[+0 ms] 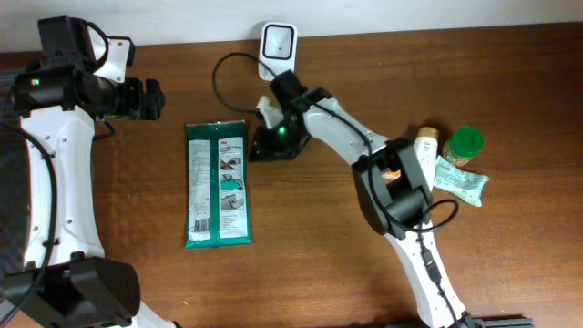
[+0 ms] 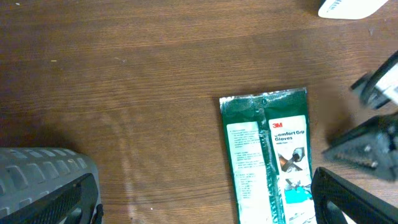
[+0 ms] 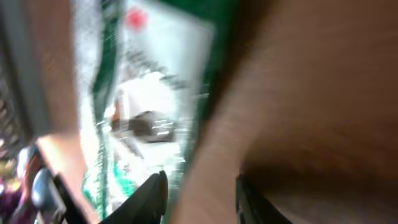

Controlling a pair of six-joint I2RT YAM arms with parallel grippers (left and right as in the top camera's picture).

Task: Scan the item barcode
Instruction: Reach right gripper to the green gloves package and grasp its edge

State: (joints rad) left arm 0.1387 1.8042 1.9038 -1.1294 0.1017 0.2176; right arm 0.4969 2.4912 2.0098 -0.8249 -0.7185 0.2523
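The item is a flat green and white 3M gloves package (image 1: 219, 184) lying lengthwise on the wooden table; it also shows in the left wrist view as the package (image 2: 266, 155). A white barcode scanner (image 1: 278, 44) stands at the table's back edge. My right gripper (image 1: 271, 141) hangs low beside the package's upper right corner. In the blurred right wrist view my right gripper (image 3: 199, 180) has its jaws a little apart, with only wood between them and the package (image 3: 149, 93) just to the left. My left gripper (image 1: 146, 98) hovers wide open at the far left, holding nothing.
The right arm's black cable (image 1: 221, 73) loops out left of the scanner. At the right lie a white bottle (image 1: 426, 148), a green-lidded jar (image 1: 466, 144) and a pale teal packet (image 1: 461, 182). The right arm stretches diagonally across the table's middle.
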